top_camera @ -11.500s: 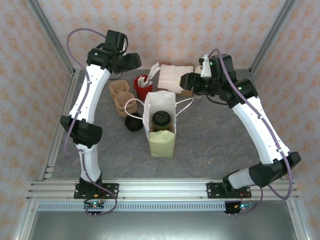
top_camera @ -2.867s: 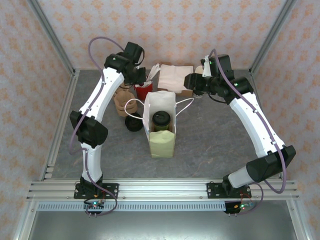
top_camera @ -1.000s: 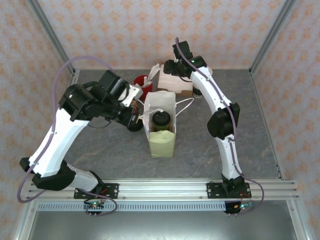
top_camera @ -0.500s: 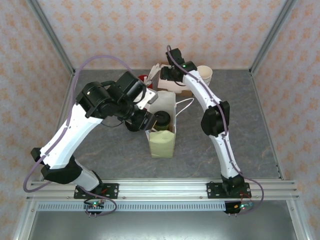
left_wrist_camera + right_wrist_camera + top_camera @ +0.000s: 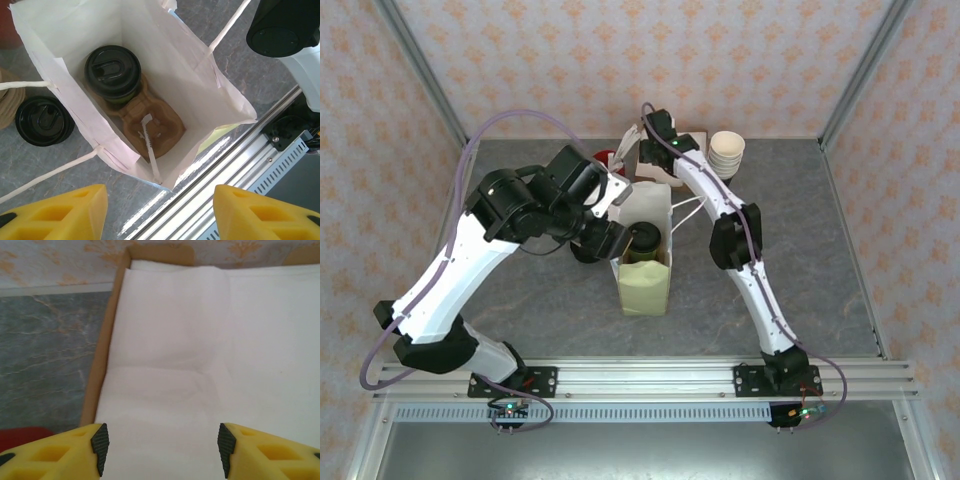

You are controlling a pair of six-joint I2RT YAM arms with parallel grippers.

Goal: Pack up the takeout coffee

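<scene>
White paper bag [image 5: 185,65], upright, mouth open. Loose black lid [image 5: 44,120] outside it, at 8 o'clock of the takeout coffee [image 5: 112,74]. Stack of cream cups [image 5: 727,153] at 1 o'clock of the bag. Takeout coffee: black sip lid, olive-green wall just showing, seated inside the bag in a brown pulp carrier [image 5: 152,125]. Left gripper [image 5: 160,212]: jaws wide apart above the bag. Right gripper [image 5: 162,450]: jaws wide apart over white napkins [image 5: 200,340] in a cardboard box [image 5: 107,340].

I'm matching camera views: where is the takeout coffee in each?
Top external: takeout coffee at centre, inside the white paper bag.
Left wrist: coffee upper left, in that bag.
Right wrist: faces white napkins.
Shared landmark: the bag.
</scene>
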